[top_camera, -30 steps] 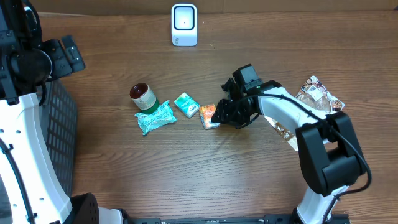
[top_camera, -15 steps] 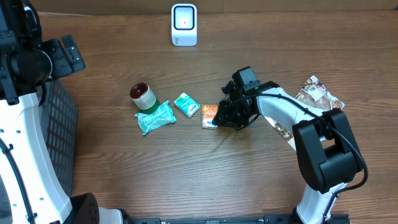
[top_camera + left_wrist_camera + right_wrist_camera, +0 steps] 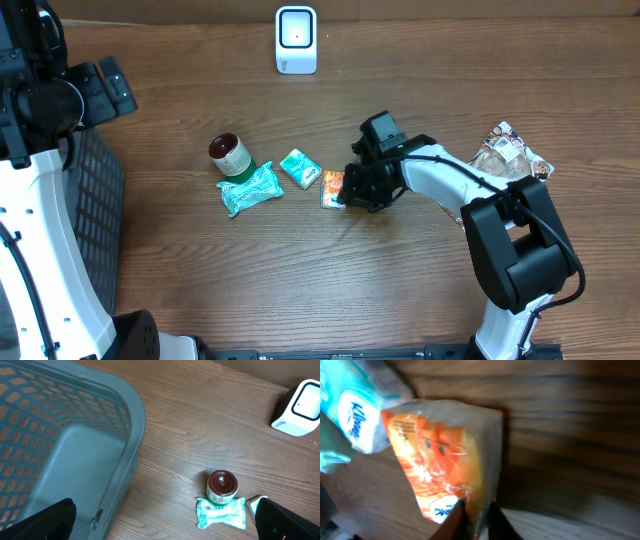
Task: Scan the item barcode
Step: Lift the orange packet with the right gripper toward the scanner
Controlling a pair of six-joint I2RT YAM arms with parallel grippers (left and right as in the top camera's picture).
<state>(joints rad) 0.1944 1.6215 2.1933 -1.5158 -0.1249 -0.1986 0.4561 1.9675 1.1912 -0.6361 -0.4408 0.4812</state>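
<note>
My right hand (image 3: 479, 522) is clenched on the orange-and-clear plastic packet (image 3: 445, 470) – the two fingertips (image 3: 457, 521) pinch its clear sealed edge with almost no gap between them. From overhead the packet (image 3: 333, 187) sits at the tip of that hand (image 3: 346, 194), on the brown wooden counter (image 3: 300, 280) near its middle; I cannot tell whether it is lifted off the wood. Just to its left lies a white-and-teal tissue pack (image 3: 355, 410) whose script reads Kleenex. The print on the orange packet is too blurred to read. The white box-shaped barcode scanner (image 3: 296, 40) stands well apart, at the far edge. My left hand (image 3: 165, 524) is fully spread and holds nothing – it hangs above a grey plastic mesh basket (image 3: 60, 450).
</note>
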